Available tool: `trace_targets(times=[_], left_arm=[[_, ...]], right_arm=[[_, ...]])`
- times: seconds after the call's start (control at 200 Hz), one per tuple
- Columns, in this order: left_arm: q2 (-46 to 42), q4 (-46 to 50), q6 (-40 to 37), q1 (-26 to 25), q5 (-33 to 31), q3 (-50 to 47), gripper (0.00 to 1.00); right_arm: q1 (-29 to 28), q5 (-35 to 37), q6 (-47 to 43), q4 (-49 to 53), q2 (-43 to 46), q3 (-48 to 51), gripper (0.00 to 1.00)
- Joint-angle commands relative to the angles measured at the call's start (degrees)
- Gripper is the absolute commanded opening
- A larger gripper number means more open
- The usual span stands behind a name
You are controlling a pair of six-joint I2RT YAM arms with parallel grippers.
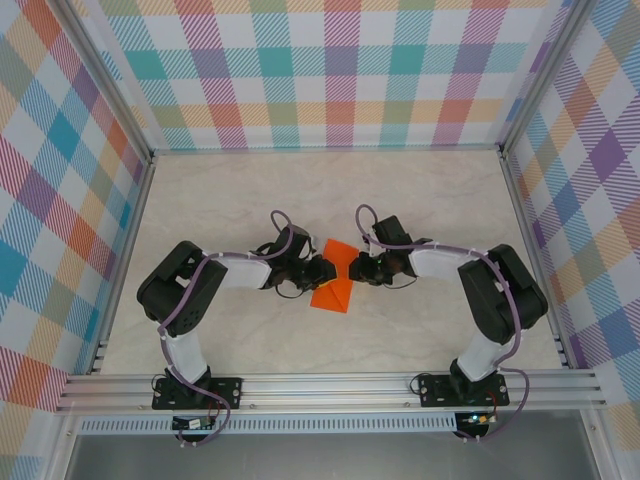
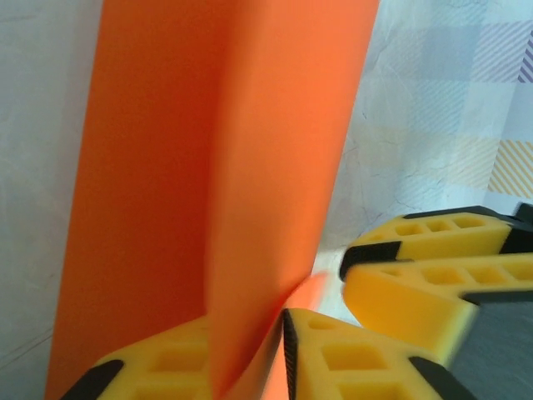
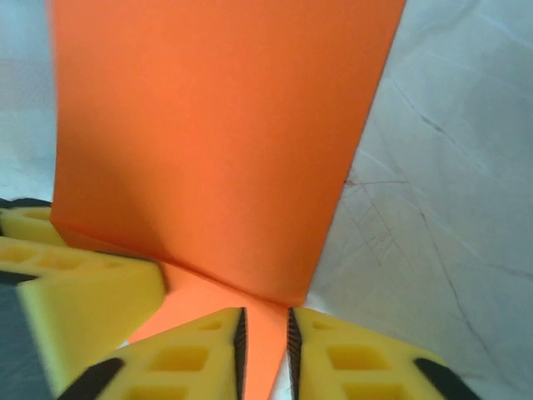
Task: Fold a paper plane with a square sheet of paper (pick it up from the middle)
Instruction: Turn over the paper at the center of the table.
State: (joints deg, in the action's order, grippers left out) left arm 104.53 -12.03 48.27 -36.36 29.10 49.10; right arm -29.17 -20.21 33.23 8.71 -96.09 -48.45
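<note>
- The orange sheet point(image 1: 334, 288) sits at the middle of the table point(image 1: 430, 190), between the two gripper tips. It is already creased, and from above it reads as a folded shape, longer front to back than side to side.
- In the left wrist view the sheet point(image 2: 208, 167) shows two plain orange panels meeting along a crease that runs up the frame. The left panel is shaded darker than the right.
- In the right wrist view it point(image 3: 216, 142) is one broad plain panel with a folded edge low down and a narrow strip running on toward the camera.
- The left gripper point(image 1: 318, 270) meets the sheet from the left. In its own camera the folded paper runs down between its yellow fingers point(image 2: 133, 367), but that part is blurred. I cannot tell whether the pads are clamped on the paper or merely standing around it.
- The right gripper point(image 1: 358, 268) meets it from the right. The narrow strip lies in a slim gap between the dark pads of its yellow fingers point(image 3: 358, 362), and the jaws stand a little apart.
- Each wrist camera also catches the other arm's yellow fingers just beside the sheet, at the right of the left wrist view point(image 2: 408, 304) and at the left edge of the right wrist view point(image 3: 83, 300).
- The table is pale and marble-like, enclosed by pastel checked walls point(image 1: 340, 70). An aluminium rail point(image 1: 330, 385) along the near edge carries both arm bases, and purple cables point(image 1: 281, 215) loop over the wrists.
</note>
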Motion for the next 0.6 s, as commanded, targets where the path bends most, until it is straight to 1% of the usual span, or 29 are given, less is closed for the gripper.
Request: trace_targets(times=[0.0, 0.08, 0.2, 0.265, 0.33, 0.395, 0.45, 0.53, 0.595], left_arm=[[0.15, 1.08, -1.17, -0.6, -0.13, 1.61, 0.15], [0.08, 1.13, -1.5, -0.64, -0.54, 1.62, 0.09], [-1.2, 3.32, -2.9, -0.61, -1.59, 2.18, 0.06], [-3.47, 7.26, -5.26, -0.62, -3.04, 3.12, 0.04], [-6.21, 14.13, -8.64, -0.64, -5.59, 5.19, 0.04], [-9.08, 23.33, -12.6, -0.64, -9.95, 8.17, 0.04], [-11.3, 32.57, -16.05, -0.86, -16.01, 11.09, 0.04], [-13.78, 43.02, -20.15, -1.68, -24.86, 16.1, 0.04], [-14.43, 50.09, -22.93, -2.65, -32.47, 20.19, 0.04]], right_arm=[[0.6, -1.09, 1.12, 1.67, 6.59, 0.12, 0.35], [0.6, 1.91, 1.26, 5.15, 11.49, -0.15, 0.47], [0.6, 8.57, 0.8, 10.35, 18.0, -0.76, 0.65], [0.6, 12.37, 0.27, 12.41, 21.37, -0.74, 0.74], [0.61, 16.29, 0.09, 14.28, 24.51, -0.61, 0.83], [0.68, 19.07, -0.5, 15.23, 27.44, -0.35, 0.91], [0.69, 21.04, -0.75, 15.87, 29.34, -0.18, 0.97], [0.77, 22.62, -1.51, 16.51, 31.32, -0.07, 1.0], [0.85, 23.28, -2.56, 16.49, 32.48, 0.17, 1.0]])
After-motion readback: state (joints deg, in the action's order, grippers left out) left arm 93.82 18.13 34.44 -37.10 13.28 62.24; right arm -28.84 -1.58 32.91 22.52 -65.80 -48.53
